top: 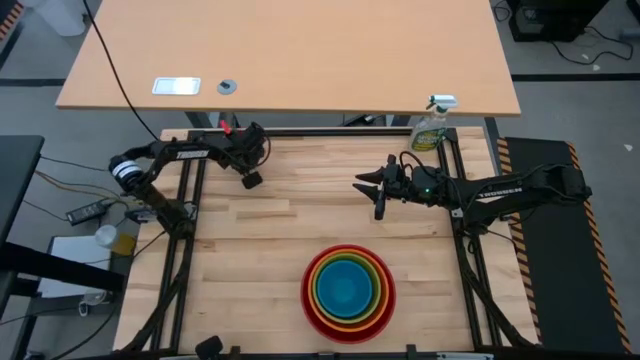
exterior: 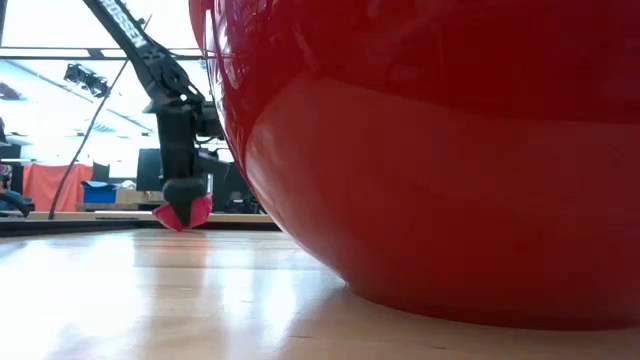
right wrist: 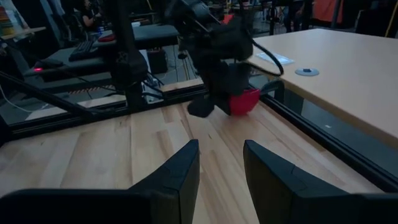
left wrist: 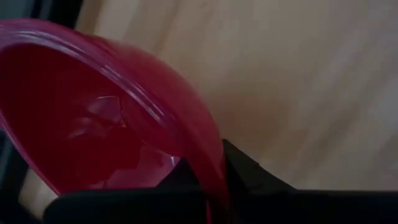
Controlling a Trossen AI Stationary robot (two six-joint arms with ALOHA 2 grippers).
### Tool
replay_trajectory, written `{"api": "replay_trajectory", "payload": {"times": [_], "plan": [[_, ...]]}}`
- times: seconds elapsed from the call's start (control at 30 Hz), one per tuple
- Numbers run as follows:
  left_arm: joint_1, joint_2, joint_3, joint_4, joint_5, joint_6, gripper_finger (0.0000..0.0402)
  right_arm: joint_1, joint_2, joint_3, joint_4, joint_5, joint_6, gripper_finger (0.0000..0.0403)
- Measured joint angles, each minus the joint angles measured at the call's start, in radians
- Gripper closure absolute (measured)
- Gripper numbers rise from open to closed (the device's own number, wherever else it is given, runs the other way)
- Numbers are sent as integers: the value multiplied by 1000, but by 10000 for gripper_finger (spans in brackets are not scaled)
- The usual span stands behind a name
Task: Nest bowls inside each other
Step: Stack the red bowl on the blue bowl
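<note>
A nest of bowls [top: 348, 292], red outermost, then orange, lime green and blue, sits near the table's front edge; its red wall [exterior: 430, 150] fills the low view. The small pink-magenta bowl [right wrist: 244, 101] is at the far left of the table, under my left gripper [top: 250, 180], which is shut on it. In the high view the gripper hides this bowl. My right gripper [right wrist: 219, 167] hovers open at the right of the table [top: 380, 200], level, pointing toward the left arm, with nothing between its fingers. My left gripper grips the pink bowl's rim [left wrist: 208, 168], one finger [left wrist: 180, 177] inside the bowl and one [left wrist: 249, 174] outside against the wall. The fingers come steeply from above. The bowl [exterior: 182, 213] sits tilted below them, low over the table; whether it touches the wood, I cannot tell.
A green spray bottle [top: 432, 125] stands at the table's far right corner. A beige desk [top: 290, 50] lies beyond the far edge. Bare wood [top: 260, 240] stretches between the left gripper and the nest.
</note>
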Motion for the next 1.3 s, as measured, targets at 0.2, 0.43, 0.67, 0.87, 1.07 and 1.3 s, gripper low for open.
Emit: {"api": "replay_trajectory", "payload": {"times": [0.2,0.43,0.67,0.87,1.07,1.3], "plan": [[-50,-130,-1,-52,125,0,385,0,0,0,1,0,0,270],[-208,-242,-1,-52,358,132,386,0,0,0,6,0,0,270],[-473,-308,-1,133,556,105,379,0,0,0,0,0,0,270],[-761,-288,35,364,510,99,381,-7,7,0,-5,0,0,270],[-957,-216,184,349,375,92,381,-31,21,1,-6,0,4,270],[-1082,-13,390,187,316,81,381,-56,23,1,-6,0,33,270]]}}
